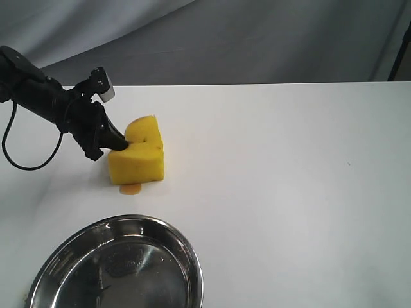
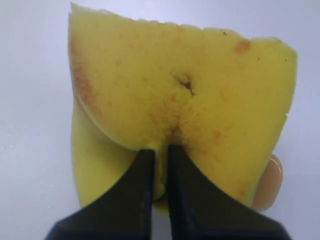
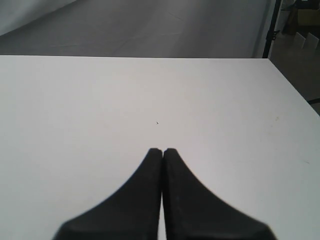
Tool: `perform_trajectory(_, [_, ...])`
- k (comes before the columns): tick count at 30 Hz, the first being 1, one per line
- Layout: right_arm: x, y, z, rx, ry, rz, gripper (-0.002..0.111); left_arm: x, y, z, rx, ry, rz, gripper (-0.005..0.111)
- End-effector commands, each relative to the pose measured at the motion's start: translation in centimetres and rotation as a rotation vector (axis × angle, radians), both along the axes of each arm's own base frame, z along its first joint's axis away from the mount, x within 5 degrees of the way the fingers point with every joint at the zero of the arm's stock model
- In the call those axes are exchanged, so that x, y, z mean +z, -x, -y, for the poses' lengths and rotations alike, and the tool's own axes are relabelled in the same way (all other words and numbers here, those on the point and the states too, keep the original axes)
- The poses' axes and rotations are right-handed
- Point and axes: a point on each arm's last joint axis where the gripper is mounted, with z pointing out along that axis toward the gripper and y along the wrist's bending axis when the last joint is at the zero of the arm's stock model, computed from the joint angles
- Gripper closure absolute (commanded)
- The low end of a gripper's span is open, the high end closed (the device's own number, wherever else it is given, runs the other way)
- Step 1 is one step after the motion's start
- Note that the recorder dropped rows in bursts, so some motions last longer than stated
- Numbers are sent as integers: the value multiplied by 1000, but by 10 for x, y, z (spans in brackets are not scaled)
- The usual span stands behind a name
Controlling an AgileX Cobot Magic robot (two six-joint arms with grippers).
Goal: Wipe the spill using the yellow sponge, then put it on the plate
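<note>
The yellow sponge (image 1: 140, 159) stands on the white table left of centre, pinched into a deep fold by my left gripper (image 1: 123, 142), which is shut on it. Seen from the left wrist, the sponge (image 2: 200, 90) fills the picture, with the black fingertips (image 2: 146, 165) squeezing a thin ridge of foam at the left gripper (image 2: 161, 160). The orange spill (image 1: 131, 188) peeks out at the sponge's near bottom edge, and shows as an amber blob (image 2: 269, 182) beside the foam. The steel plate (image 1: 186, 256) lies at the front left. My right gripper (image 3: 162, 151) is shut on nothing, over bare table.
A black cable (image 1: 19, 160) loops down from the left arm onto the table. A grey cloth backdrop (image 1: 257, 38) hangs behind the table's far edge. In the right wrist view the table's side edge (image 3: 295, 95) runs close to a dark stand.
</note>
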Motion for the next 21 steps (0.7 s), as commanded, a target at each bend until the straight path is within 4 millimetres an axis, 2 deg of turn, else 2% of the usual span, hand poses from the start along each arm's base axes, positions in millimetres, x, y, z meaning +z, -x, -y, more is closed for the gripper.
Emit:
perform_trajectory(1, [-1,0,0,-4,-5,1,108,11,7,1,-59,-38,5,107])
perform_trajectory(14, [-1,0,0,-4,-5,1,108,16,16,3,-108,-6,-56,107])
perform_trajectory(17, [-1,0,0,-4,-5,1,108,9,21,3,-109,-8,-81,107])
perform_trajectory(21, [-1,0,0,-4,-5,1,108,-10,29,-4,-95,-82,-77,107])
